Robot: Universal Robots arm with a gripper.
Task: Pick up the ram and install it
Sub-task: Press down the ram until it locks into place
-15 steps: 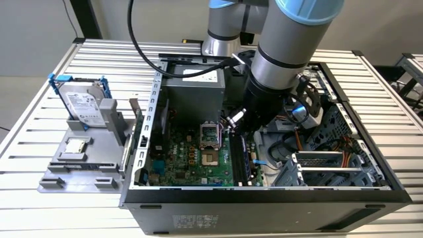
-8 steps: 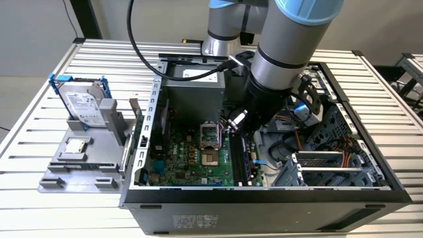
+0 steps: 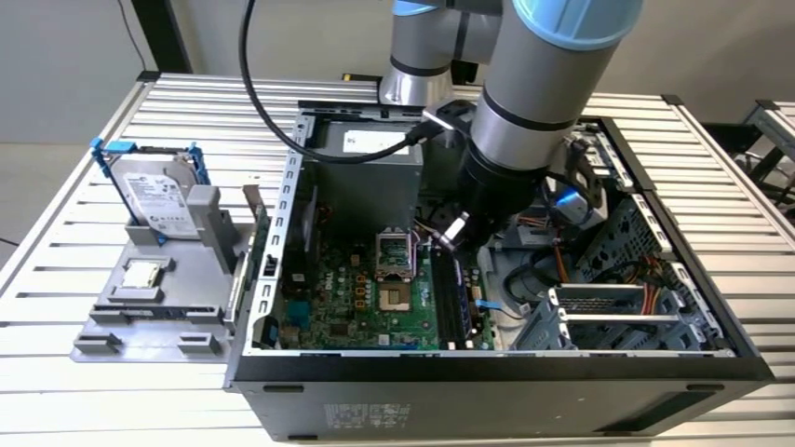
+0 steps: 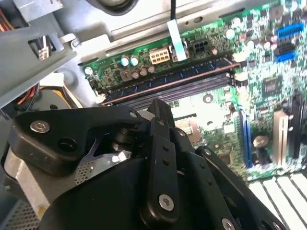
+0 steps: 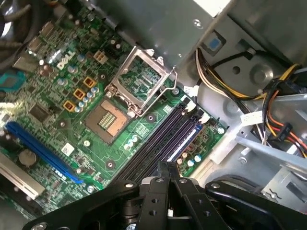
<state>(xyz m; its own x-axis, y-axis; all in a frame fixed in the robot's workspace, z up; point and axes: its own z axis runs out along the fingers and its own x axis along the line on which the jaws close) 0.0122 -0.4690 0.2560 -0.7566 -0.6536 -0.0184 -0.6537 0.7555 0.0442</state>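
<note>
The ram point(image 4: 178, 76), a long dark blue-green stick with a row of dark chips, stands on edge in one of the memory slots of the motherboard point(image 3: 354, 298) inside the open computer case point(image 3: 497, 368). It also appears as a thin blue-edged strip, the ram point(image 5: 186, 138), in the slot nearest the board's edge, and as a dark strip, the ram point(image 3: 470, 296), in the exterior view. My gripper point(image 3: 448, 235) hangs just above the slots' far end. In both wrist views the black fingers point(image 4: 160, 112) point(image 5: 167, 173) are shut together with nothing between them.
The open processor socket point(image 5: 112, 117) with its raised metal frame lies beside the slots. Cable bundles point(image 5: 278, 120) and drive cages point(image 3: 609, 307) crowd the exterior view's right side of the case. At the exterior view's left, a grey tray point(image 3: 125, 326) holds a hard drive point(image 3: 155, 196) and a small square chip point(image 3: 143, 273).
</note>
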